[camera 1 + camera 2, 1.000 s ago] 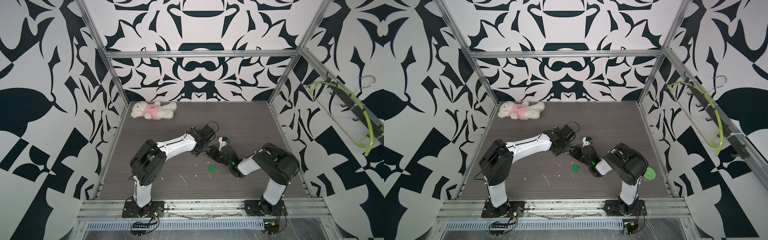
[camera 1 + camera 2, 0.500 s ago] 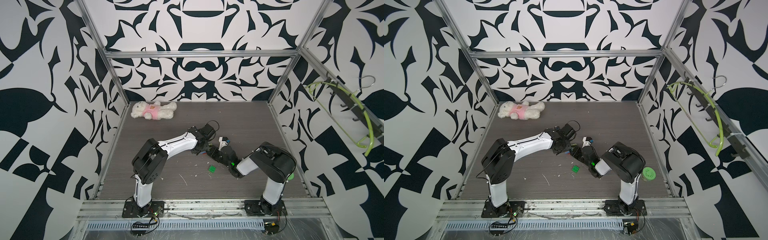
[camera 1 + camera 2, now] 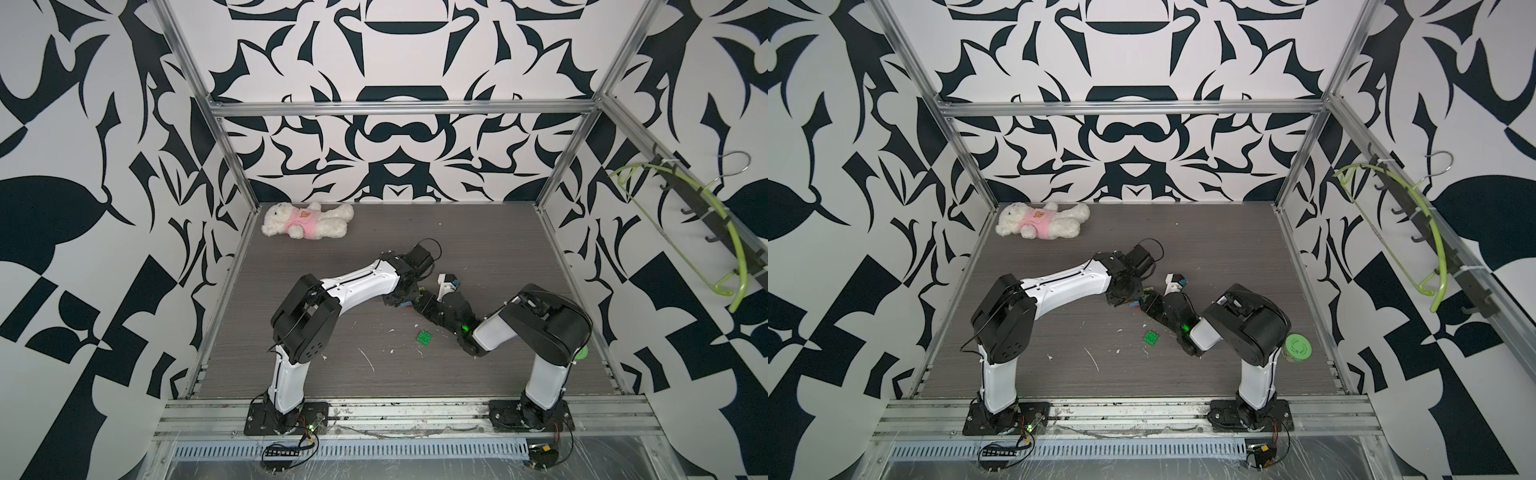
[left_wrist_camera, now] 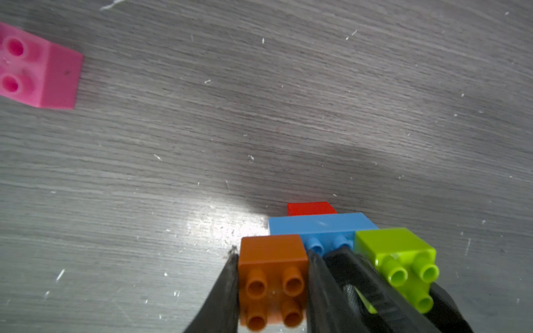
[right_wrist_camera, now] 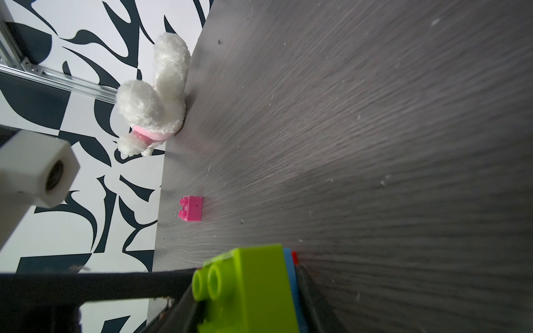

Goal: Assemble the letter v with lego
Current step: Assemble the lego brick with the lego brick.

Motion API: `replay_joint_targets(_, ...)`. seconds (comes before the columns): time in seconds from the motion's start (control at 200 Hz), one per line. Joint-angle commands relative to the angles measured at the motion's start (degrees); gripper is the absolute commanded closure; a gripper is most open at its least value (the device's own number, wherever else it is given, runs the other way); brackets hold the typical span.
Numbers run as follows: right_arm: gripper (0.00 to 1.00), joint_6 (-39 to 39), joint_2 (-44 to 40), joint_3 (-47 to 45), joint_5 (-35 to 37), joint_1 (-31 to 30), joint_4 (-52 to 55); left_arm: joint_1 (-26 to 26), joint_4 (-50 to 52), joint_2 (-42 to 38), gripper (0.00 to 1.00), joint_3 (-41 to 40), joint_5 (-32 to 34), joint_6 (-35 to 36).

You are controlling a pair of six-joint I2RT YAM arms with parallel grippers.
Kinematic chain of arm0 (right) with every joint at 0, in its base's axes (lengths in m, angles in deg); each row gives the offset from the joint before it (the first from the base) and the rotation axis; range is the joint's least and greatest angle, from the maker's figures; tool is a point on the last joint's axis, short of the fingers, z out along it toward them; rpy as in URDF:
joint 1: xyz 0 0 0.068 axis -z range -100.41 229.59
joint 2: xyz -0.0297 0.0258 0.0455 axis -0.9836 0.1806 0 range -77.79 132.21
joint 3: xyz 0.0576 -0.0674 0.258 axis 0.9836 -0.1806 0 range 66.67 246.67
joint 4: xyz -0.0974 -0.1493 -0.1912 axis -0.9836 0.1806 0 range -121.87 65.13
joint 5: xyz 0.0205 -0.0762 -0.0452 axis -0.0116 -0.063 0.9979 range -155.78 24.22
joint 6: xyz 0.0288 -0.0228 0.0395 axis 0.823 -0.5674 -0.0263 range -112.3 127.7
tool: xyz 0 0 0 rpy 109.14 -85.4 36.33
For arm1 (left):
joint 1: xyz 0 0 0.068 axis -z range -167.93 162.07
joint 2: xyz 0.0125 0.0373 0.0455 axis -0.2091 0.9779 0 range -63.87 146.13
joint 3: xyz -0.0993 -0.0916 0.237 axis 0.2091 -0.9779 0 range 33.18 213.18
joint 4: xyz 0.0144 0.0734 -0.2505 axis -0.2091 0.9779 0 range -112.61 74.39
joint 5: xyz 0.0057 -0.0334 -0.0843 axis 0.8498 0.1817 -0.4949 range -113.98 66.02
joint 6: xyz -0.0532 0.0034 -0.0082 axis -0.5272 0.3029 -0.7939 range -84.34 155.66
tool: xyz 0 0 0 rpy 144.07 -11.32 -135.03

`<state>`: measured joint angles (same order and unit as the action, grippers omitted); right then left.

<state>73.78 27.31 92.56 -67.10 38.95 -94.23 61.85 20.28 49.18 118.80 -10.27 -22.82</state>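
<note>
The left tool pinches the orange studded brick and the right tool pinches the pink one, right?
No. The left tool does pinch the orange studded plastic brick, but the right tool pinches the lime-green studded plastic brick, as the right wrist view shows.

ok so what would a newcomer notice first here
Mid-table, the left gripper clamps the orange brick and the right gripper the lime-green brick, both stuck on one blue brick. A white plush bear lies at the far left corner, and a loose green brick sits nearer the front.
</note>
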Motion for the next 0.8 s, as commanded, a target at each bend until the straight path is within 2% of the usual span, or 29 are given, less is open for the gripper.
replay_joint_targets(0.0,0.81,0.7,1.5,-0.6,-2.5,-1.5,3.7,0.2,1.5,6.5,0.92,-2.9,-5.6,1.1)
replay_joint_targets(0.26,0.81,0.4,0.8,-0.8,-2.2,-1.7,4.6,0.1,-0.3,5.0,0.85,-4.6,-5.7,0.9)
replay_joint_targets(0.33,0.81,0.5,0.9,-0.7,-2.2,-1.8,4.6,0.1,0.5,4.6,0.76,-3.8,-5.1,1.1)
replay_joint_targets(0.47,0.81,0.5,1.0,-0.8,-2.2,-1.8,4.5,0.0,0.6,2.2,0.49,-3.8,-3.1,1.5)
replay_joint_targets(0.625,0.81,0.8,1.6,-0.7,-2.4,-1.9,4.3,-0.9,0.6,-0.4,0.43,-3.5,-2.1,2.0)
replay_joint_targets(0.72,0.81,0.9,1.5,-0.8,-2.3,-1.9,4.4,-1.3,1.4,-1.5,0.34,-2.7,-1.1,2.5)
replay_joint_targets(0.74,0.81,0.9,1.4,-0.8,-2.2,-1.9,4.5,-1.3,1.5,-1.9,0.31,-2.5,-0.8,2.6)
replay_joint_targets(0.755,0.81,0.9,1.3,-0.8,-2.2,-1.9,4.6,-1.3,1.4,-2.1,0.19,-2.5,-0.6,2.7)
replay_joint_targets(0.765,0.81,0.9,1.3,-0.7,-2.2,-1.9,4.7,-1.3,1.4,-2.3,0.06,-2.5,-0.6,2.8)
replay_joint_targets(0.77,0.81,0.9,1.3,-0.7,-2.2,-1.9,4.7,-1.3,1.3,-2.4,0.03,-2.4,-0.6,2.8)
replay_joint_targets(0.795,0.81,0.9,1.2,-0.6,-2.2,-1.9,4.9,-1.4,1.2,-3.0,0.00,-2.3,-0.4,3.0)
